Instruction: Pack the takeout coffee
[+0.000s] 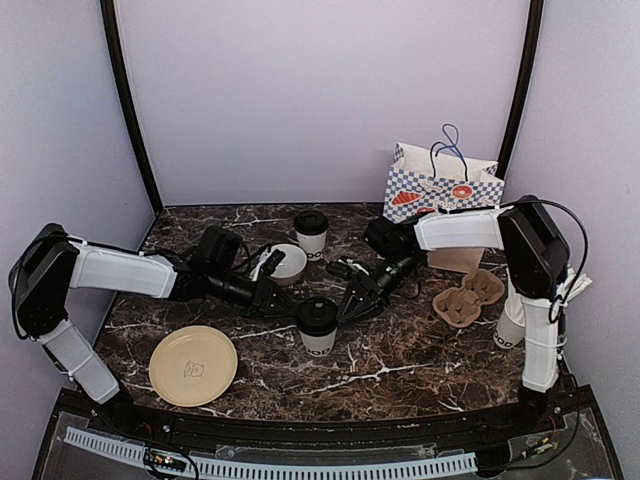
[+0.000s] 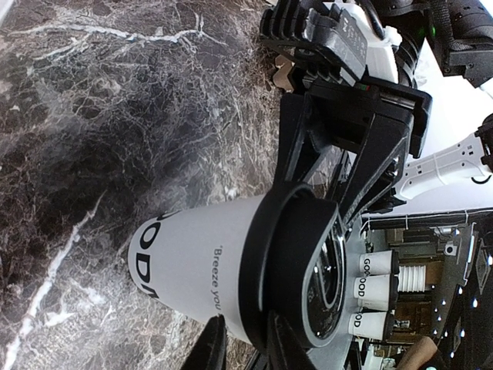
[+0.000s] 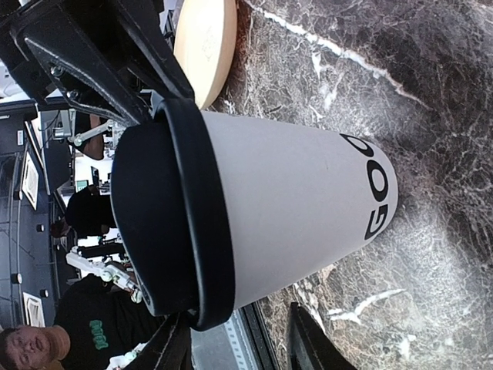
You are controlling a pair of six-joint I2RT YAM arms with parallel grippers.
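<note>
A white paper cup with a black lid stands at the middle of the marble table, and both grippers are at it. My left gripper comes from the left. In the left wrist view its two fingers sit close together on either side of the rim of the lid; I cannot make out whether they press on it. My right gripper comes from the right with its jaws part open. One finger is at the lid's rim and the other stands apart from the cup wall. A second lidded cup stands further back.
A brown pulp cup carrier lies right of centre, in front of a checked paper bag. A low white bowl sits behind the left gripper. A yellow plate lies front left. Another white cup stands by the right arm's base.
</note>
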